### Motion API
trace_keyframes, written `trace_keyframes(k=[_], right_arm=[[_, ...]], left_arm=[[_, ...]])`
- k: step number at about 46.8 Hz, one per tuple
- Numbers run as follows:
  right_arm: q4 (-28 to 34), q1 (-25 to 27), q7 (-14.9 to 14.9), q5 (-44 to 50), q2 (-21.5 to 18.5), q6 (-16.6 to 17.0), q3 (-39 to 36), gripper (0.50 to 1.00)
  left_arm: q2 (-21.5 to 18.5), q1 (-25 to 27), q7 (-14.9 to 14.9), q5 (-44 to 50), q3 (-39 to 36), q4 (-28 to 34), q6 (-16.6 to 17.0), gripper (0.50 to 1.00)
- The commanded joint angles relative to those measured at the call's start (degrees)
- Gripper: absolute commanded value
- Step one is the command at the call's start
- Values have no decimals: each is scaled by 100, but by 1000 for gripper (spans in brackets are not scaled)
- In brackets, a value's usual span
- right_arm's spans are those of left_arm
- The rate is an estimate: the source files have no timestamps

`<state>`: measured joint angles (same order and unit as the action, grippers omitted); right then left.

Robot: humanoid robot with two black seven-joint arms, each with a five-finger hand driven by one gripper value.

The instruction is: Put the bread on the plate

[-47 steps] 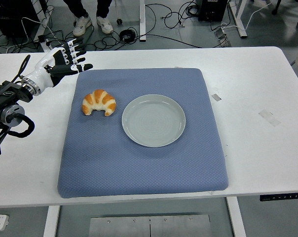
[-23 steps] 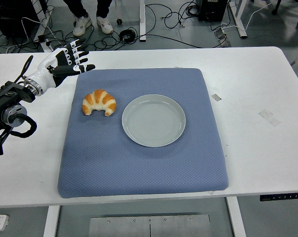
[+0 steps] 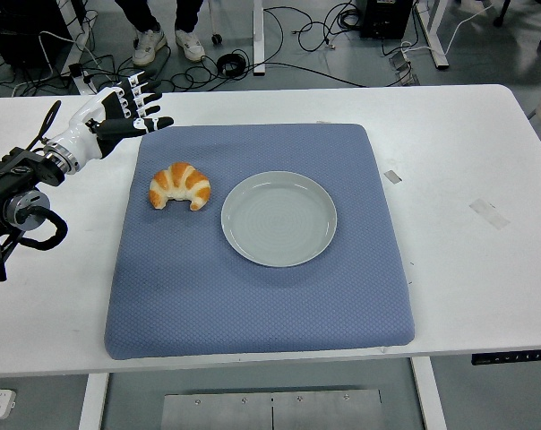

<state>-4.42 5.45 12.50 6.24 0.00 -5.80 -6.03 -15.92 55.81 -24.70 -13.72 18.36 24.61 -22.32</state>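
Hovering over the bench's far-left part, the left hand (image 3: pixel 118 109) is holding nothing, fingers spread and pointing right, likely lining up for a reach. Bread (image 3: pixel 180 185) is lying on the blue mat (image 3: pixel 253 296), just left of the empty plate (image 3: pixel 279 218), not touching it. Right hand isn't showing.
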Motion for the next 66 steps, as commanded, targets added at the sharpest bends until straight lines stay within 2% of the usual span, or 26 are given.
trace_keyframes(k=[1, 10, 15, 24, 40, 53, 66], right_arm=[[-6, 0, 7, 0, 0, 0, 6, 1000], [-6, 0, 7, 0, 0, 0, 6, 1000], [-6, 0, -1, 0, 0, 0, -3, 1000], [-15, -9, 7, 0, 0, 9, -3, 1000], [-15, -27, -2, -9, 0, 9, -3, 1000], [-15, -44, 7, 0, 0, 9, -3, 1000], [-24, -53, 7, 0, 0, 9, -3, 1000]], left_arm=[[-8, 9, 0, -7, -16, 0, -27, 972], [-43, 106, 9, -86, -95, 18, -159, 972], [-130, 281, 9, -192, -148, 35, -396, 971], [-412, 852, 0, -587, -780, 44, -800, 968], [-675, 1670, 0, -1396, -1642, 53, -906, 968], [-667, 2188, 0, -2160, -2441, 53, -1029, 966], [-553, 2584, 0, -2468, -3180, 62, -1029, 966]])
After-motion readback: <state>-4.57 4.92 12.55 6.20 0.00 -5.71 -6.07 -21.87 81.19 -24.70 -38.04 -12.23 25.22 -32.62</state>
